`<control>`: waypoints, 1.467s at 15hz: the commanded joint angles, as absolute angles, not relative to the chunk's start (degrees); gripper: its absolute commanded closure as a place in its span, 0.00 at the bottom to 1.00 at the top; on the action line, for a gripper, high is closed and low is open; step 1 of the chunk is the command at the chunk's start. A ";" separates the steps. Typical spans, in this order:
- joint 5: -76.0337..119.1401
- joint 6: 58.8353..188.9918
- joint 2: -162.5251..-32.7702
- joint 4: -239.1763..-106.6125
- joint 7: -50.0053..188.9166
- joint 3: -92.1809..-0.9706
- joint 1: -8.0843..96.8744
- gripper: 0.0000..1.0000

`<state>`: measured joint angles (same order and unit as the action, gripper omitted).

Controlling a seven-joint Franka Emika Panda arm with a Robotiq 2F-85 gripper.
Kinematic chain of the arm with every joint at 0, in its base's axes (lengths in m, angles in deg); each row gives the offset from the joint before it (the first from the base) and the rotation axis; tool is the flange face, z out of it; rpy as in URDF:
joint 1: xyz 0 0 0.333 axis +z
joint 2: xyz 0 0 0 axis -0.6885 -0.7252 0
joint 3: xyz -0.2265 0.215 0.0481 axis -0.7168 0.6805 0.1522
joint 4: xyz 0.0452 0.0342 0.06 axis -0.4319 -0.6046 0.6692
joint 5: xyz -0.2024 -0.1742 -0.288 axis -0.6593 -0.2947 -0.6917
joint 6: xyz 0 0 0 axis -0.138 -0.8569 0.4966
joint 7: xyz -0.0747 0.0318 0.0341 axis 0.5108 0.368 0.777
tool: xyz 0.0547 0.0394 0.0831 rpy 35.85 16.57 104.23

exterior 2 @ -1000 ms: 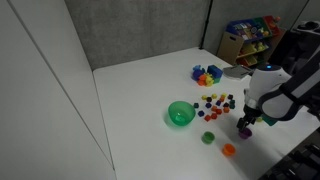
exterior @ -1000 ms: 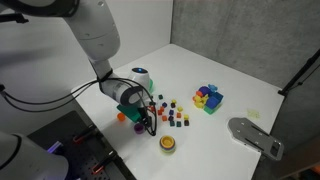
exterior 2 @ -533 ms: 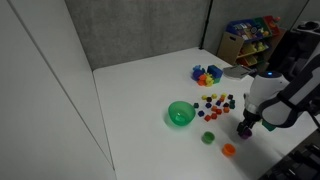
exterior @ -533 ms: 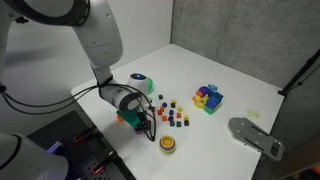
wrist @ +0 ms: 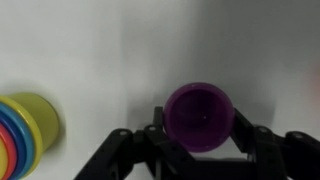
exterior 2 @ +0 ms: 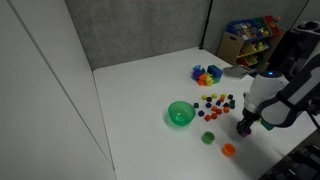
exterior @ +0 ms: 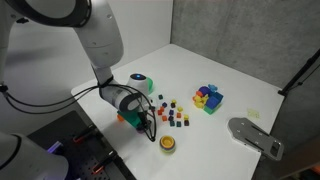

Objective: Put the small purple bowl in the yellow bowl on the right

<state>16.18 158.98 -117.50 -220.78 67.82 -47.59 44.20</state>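
I had the small purple bowl (wrist: 199,112) between the two fingers of the tool (wrist: 200,128). In the wrist view the fingers stood against both sides of the bowl, so I judged the tool was pinching it, not spread. I could not tell if the bowl stood on the tabletop (exterior: 235,75) or was already a little lifted. In an exterior view the tool (exterior: 150,125) was near the tabletop edge on the side of the robot base. The yellow bowl (exterior: 167,143) stood just beside it, along the same edge and toward the near corner.

About the handling, I judged the purple bowl to be very light and stiff, probably hard plastic, with a smooth wall that can slip. It looked not fragile, but a hard squeeze could make it jump out from the fingers. The good place to hold it was across the round wall, low under the rim, with the fingers on opposite sides, as it was here. Because it is so light, I thought it could tip or bounce when released, so I wanted to release it low over the yellow bowl.

I could read no brand, no label and no writing on the bowls, on the tool or on the tabletop.
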 commanded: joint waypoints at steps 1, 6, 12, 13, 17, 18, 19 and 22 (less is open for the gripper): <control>17.94 157.61 -114.46 -220.27 65.95 -47.57 42.85 0.61; 19.54 154.72 -111.53 -217.17 65.92 -47.86 40.01 0.61; 19.28 149.03 -111.39 -211.57 67.44 -51.61 38.98 0.61; 19.24 148.11 -111.63 -210.80 67.50 -52.10 38.76 0.61; 19.04 144.85 -111.71 -208.74 67.57 -54.02 37.41 0.61; 19.16 144.21 -111.76 -208.45 67.37 -54.17 36.84 0.61; 19.15 143.82 -111.67 -208.44 67.29 -54.47 36.33 0.61; 19.60 143.11 -111.54 -208.66 66.54 -54.45 34.36 0.61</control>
<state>18.55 145.11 -111.77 -209.36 67.79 -54.54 35.97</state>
